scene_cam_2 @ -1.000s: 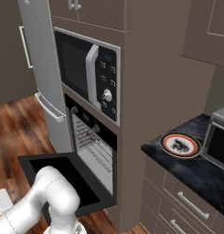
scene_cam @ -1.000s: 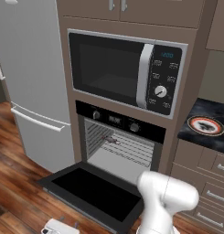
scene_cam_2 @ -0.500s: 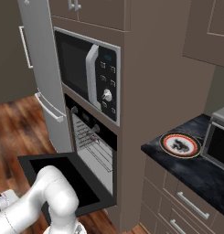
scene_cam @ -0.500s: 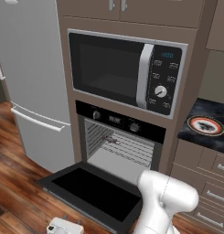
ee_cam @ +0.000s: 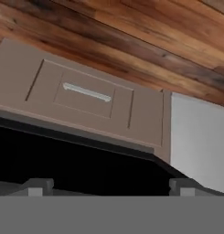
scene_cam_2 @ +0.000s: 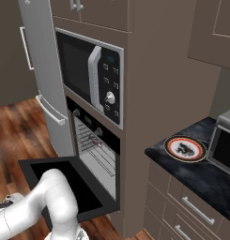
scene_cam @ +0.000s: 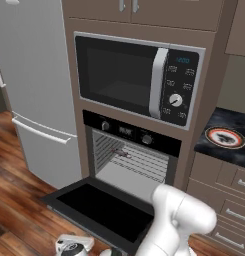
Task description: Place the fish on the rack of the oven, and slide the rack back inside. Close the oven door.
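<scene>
Kitchen wall unit, left base view: the oven (scene_cam: 134, 150) sits under the microwave (scene_cam: 139, 80), with the oven door (scene_cam: 101, 207) dropped flat and open. The rack (scene_cam: 139, 161) lies inside the cavity. A small dark object on the rack near its left front (scene_cam: 120, 153) could be the fish; too small to confirm. The plate (scene_cam: 224, 137) on the dark desk (scene_cam: 214, 147) to the right carries a dark shape, which is more likely its printed design. The end effector (scene_cam: 74, 246) hangs low, near the floor, in front of the door's front edge.

Right base view: the plate (scene_cam_2: 184, 148) with a dark grey design rests on the desk (scene_cam_2: 205, 173), right of the oven column. The arm bends down to the lower left, well apart from the plate. The fish more likely lies on the rack inside the oven; its long axis is not readable.

Hand view: fingertips (ee_cam: 38, 186) stand spread wide, nothing between them. Ahead are a brown drawer front (ee_cam: 86, 107) with a bar handle, and the wood floor (ee_cam: 131, 41).

Judgement: next move is to bring the gripper to the open oven door and close it.
</scene>
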You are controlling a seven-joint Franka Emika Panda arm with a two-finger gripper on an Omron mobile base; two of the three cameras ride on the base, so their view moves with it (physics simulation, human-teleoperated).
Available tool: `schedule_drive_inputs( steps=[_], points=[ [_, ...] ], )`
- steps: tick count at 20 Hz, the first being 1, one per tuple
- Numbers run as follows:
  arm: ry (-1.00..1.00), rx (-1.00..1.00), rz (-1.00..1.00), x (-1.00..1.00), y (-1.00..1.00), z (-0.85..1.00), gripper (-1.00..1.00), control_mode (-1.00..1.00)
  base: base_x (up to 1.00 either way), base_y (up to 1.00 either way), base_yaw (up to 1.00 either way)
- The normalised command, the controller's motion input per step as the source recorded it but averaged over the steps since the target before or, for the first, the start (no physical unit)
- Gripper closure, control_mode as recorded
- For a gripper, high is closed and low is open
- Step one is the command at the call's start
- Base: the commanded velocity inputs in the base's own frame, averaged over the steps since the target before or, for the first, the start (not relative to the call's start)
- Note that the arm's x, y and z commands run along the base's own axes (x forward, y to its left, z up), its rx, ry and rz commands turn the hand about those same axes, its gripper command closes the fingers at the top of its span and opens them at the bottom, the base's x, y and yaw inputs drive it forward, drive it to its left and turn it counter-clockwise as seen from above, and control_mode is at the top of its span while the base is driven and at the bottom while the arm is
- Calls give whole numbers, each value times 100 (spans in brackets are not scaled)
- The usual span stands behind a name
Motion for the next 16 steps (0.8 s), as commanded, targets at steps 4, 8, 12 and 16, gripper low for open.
schedule_drive_inputs(
  steps=[4,8,12,16],
  points=[
    [0,-19,0,74,40,-100,-100,-100,0,0,0],
    [-2,-20,0,63,40,-100,-100,-100,0,0,0],
    [-10,-22,0,57,36,-100,-100,-100,0,0,0],
    [-21,-30,-11,33,19,-100,-100,-100,0,0,0]
  ],
)
